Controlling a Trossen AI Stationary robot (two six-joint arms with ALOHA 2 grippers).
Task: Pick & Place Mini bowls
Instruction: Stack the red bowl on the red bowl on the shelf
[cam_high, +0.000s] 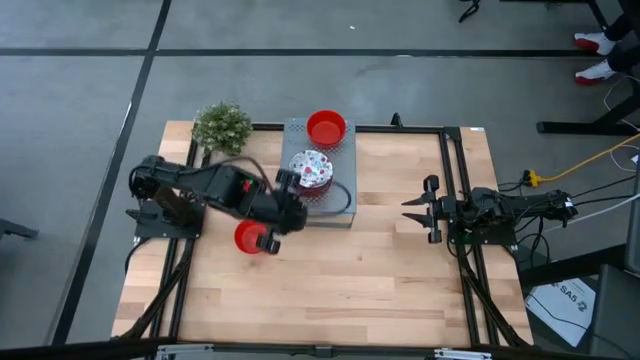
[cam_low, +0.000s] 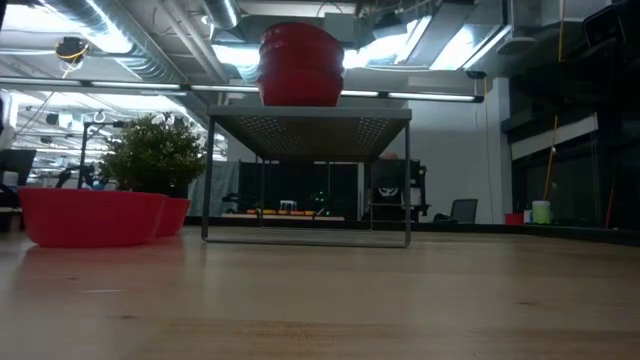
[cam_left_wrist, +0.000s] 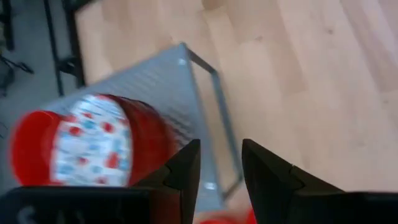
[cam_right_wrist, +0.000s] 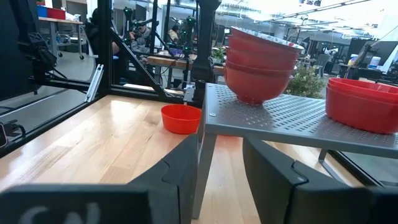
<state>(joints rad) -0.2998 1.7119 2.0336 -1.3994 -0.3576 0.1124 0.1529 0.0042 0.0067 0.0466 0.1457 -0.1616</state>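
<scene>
On the grey perforated box (cam_high: 322, 190) stand two stacks of mini bowls. One has a white red-speckled bowl on top (cam_high: 310, 168) (cam_left_wrist: 93, 149); the other is plain red (cam_high: 327, 128) (cam_right_wrist: 364, 102). A single red bowl (cam_high: 248, 237) (cam_low: 90, 215) (cam_right_wrist: 181, 118) rests on its base on the table, left of the box. My left gripper (cam_high: 272, 240) (cam_left_wrist: 221, 165) hovers open over that bowl's right rim, and red shows between its fingers in the wrist view. My right gripper (cam_high: 418, 208) (cam_right_wrist: 221, 168) waits open at the table's right side, pointing toward the box.
A small green plant (cam_high: 222, 126) (cam_low: 155, 150) stands at the table's far left corner, left of the box. Black rails (cam_high: 455, 180) frame the wooden table top. The near half of the table (cam_high: 340, 285) is bare wood. My left arm's cable loops over the box's near right part (cam_high: 348, 200).
</scene>
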